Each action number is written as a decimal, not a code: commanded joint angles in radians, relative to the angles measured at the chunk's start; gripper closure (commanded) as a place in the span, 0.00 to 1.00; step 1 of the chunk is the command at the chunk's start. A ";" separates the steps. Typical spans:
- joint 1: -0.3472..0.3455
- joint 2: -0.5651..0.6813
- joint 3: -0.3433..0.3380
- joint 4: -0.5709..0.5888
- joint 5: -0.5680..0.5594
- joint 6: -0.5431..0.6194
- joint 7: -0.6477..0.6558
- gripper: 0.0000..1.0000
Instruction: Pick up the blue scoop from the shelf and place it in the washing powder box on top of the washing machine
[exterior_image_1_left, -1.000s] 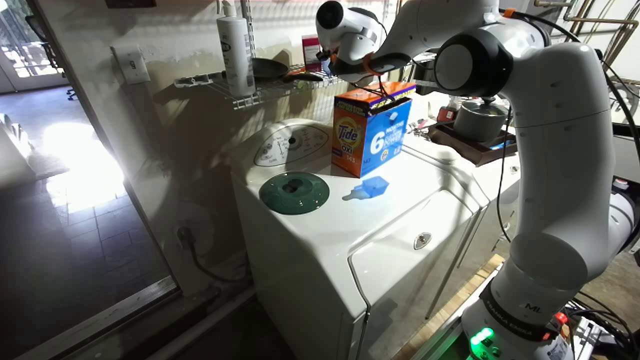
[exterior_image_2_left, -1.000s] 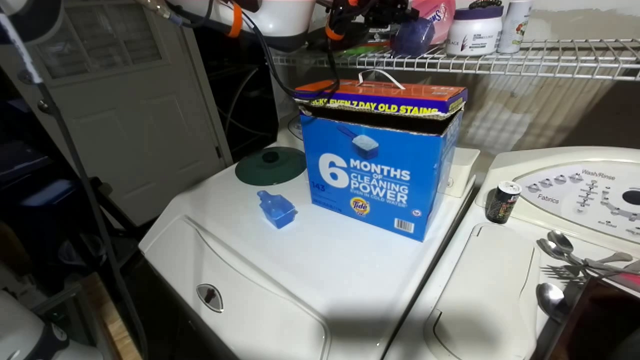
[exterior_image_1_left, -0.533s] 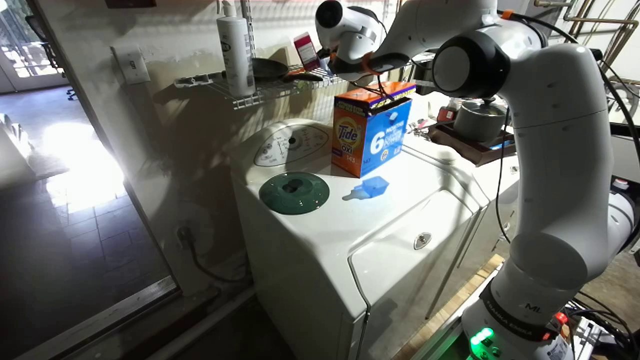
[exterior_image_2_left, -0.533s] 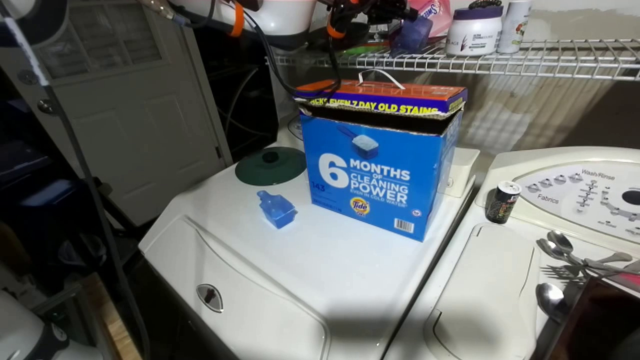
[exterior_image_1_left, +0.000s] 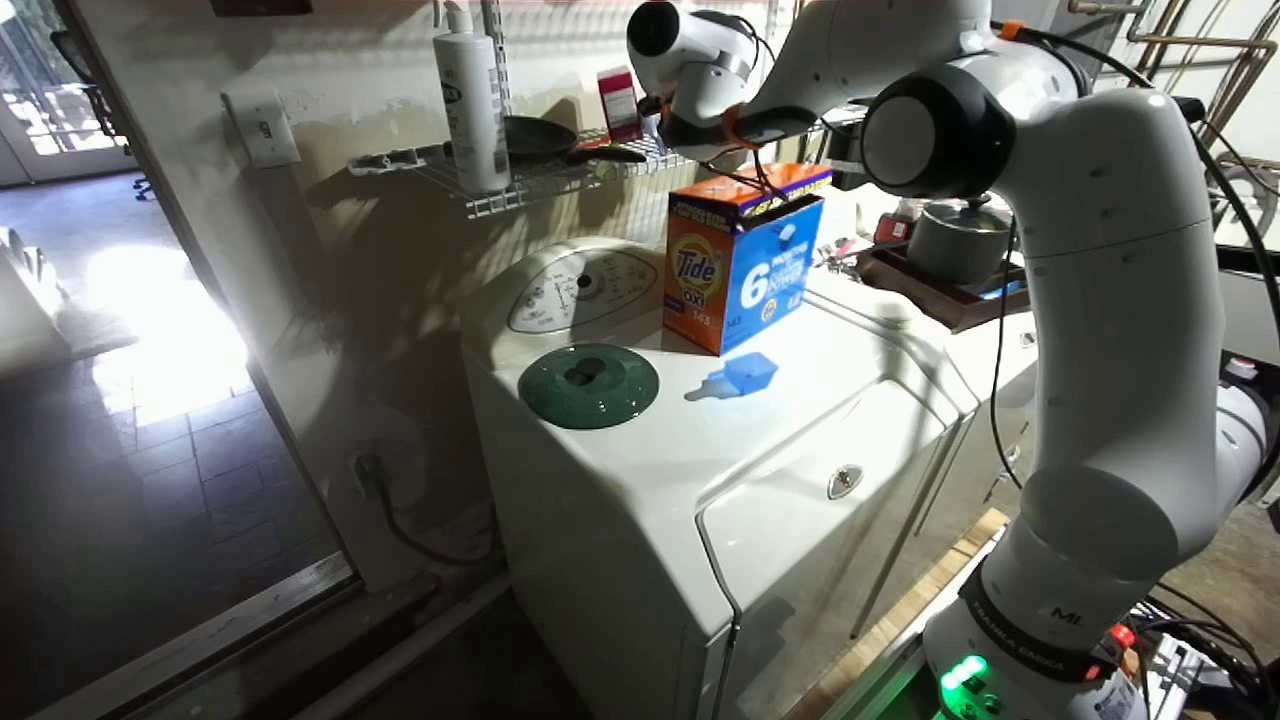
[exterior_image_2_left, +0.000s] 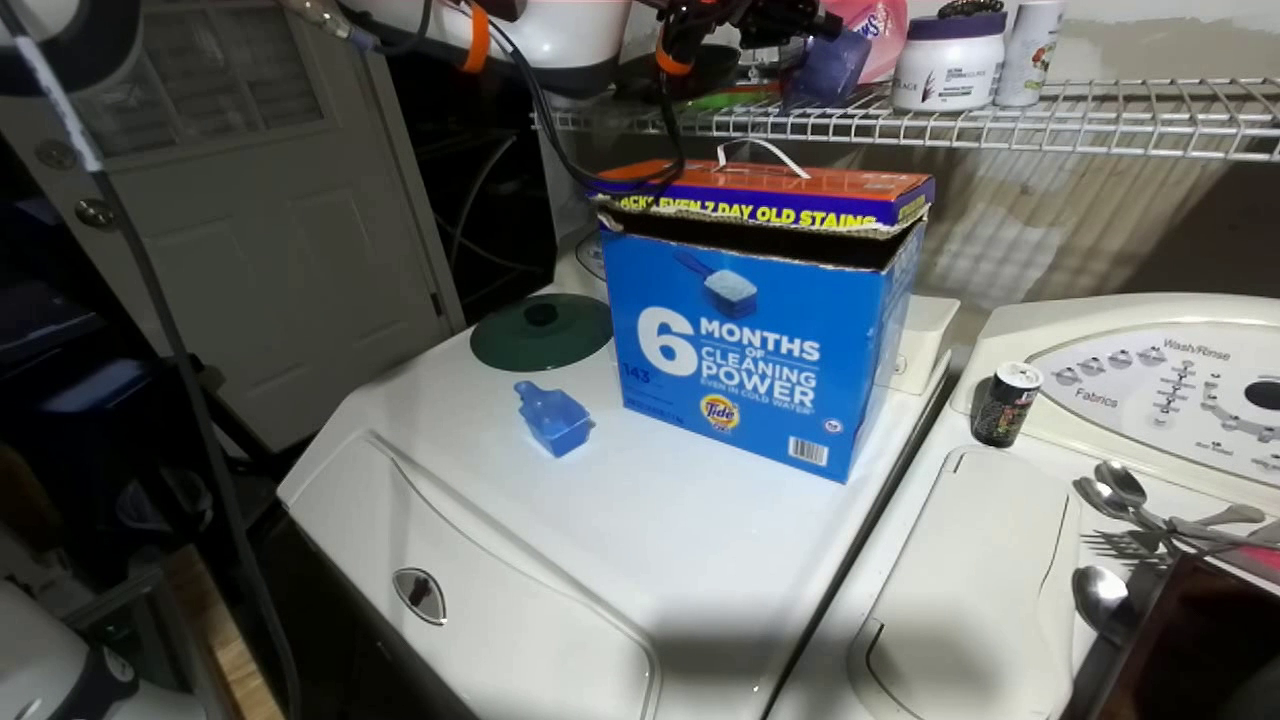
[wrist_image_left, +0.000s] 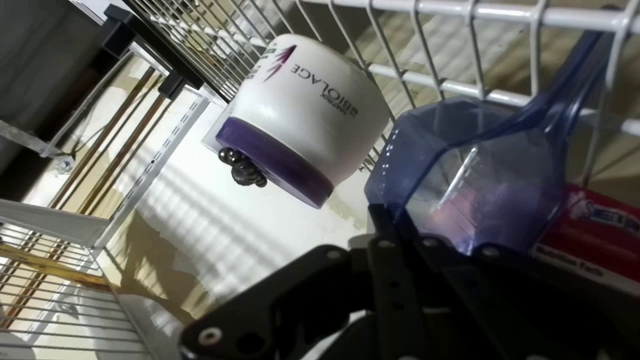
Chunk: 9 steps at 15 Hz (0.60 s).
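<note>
At the shelf I'm pinching the blue scoop, apparently by its bowl wall, the fingers of my gripper looking clenched. In the wrist view its handle is pointing between one and two o'clock, overlapping the wires; I can't tell whether it's catching there, and a snag could be prying this thin hold loose. The red carton, tilting at four o'clock, could be toppling if brushed. Between six and seven o'clock in an exterior view, the washing powder box is standing on the washing machine; its narrow gap could be deflecting the scoop, drooping cables dragging its lid.
</note>
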<state>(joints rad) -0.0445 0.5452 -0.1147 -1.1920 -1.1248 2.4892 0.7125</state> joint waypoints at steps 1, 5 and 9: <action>0.038 0.012 -0.042 0.045 -0.065 -0.070 0.052 0.99; 0.060 0.013 -0.070 0.067 -0.119 -0.072 0.087 0.99; 0.083 -0.005 -0.095 0.063 -0.183 -0.072 0.137 0.99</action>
<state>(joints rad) 0.0093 0.5432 -0.1813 -1.1432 -1.2434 2.4359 0.7893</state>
